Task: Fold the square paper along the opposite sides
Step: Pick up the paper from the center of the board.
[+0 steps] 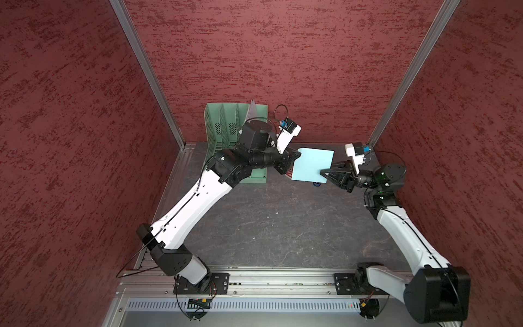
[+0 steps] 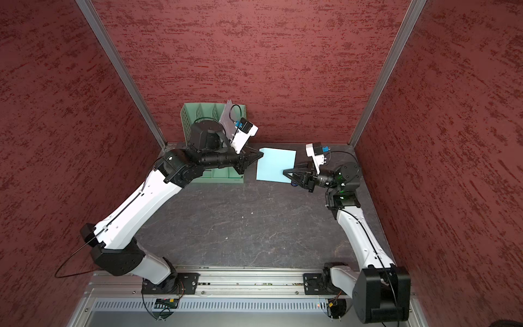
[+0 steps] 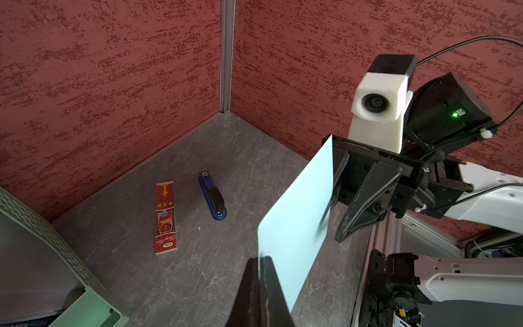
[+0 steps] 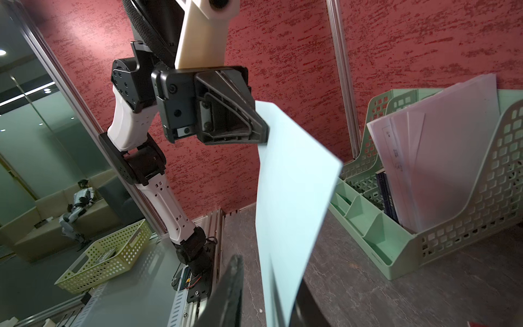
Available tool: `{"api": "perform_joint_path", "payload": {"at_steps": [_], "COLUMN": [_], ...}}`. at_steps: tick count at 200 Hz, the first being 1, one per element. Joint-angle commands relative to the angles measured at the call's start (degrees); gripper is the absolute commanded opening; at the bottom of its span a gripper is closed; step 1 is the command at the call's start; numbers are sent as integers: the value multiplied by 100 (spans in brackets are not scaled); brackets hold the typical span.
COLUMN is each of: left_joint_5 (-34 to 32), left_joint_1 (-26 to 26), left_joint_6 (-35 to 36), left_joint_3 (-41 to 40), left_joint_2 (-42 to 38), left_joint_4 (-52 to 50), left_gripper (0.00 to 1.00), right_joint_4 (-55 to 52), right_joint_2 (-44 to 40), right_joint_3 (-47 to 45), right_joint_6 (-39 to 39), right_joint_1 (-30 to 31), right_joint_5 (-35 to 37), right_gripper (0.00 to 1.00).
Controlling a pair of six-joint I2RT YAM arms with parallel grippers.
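The left gripper [image 3: 260, 266] clamps the square paper [image 1: 311, 162] aloft; the right gripper [image 1: 323, 172], jaws apart around the opposite edge, should pinch squarely.

Paper [image 1: 312, 164] over stapler [image 3: 213, 198], pkt [image 3: 165, 218]; rack [image 1: 215, 121] to L.

Left arm [image 1: 192, 209] and right arm [image 1: 407, 235]: white shells, black joints, thin black cables [image 1: 181, 204]. Black ribbed left tool [image 1: 297, 155] and right tool [image 1: 322, 171]. White wrist-camera mounts [image 1: 288, 136], blue plugs [image 1: 283, 123].
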Motion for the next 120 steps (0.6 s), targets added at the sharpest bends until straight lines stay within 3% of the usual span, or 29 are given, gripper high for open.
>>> {"api": "perform_joint_path", "payload": {"at_steps": [1, 21, 50, 77, 88, 104, 120], "left_joint_5": [77, 51, 33, 51, 82, 108, 229], "left_joint_1": [-42, -30, -40, -37, -27, -28, 6], "left_joint_6": [-8, 11, 28, 37, 27, 36, 107], "left_joint_3": [30, 28, 14, -26, -76, -235, -436], "left_joint_2": [59, 14, -40, -45, -63, -143, -271], "left_joint_4": [71, 78, 76, 107, 161, 332, 485], "left_gripper": [1, 1, 2, 7, 23, 97, 100], "right_joint_4": [-574, -642, -1051, -1871, -2247, -2746, -3146], "right_joint_2": [-84, -77, -141, -301, -383, -483, -587], "right_joint_3": [186, 186, 270, 424, 513, 641, 729], "right_joint_6": [-437, -477, -732, -1272, -1505, -1780, -1967], "right_joint_1": [66, 84, 99, 150, 180, 231, 283], "right_joint_5": [154, 180, 272, 511, 655, 904, 1101], "right_gripper": [24, 18, 0, 0, 0, 0, 0]}}
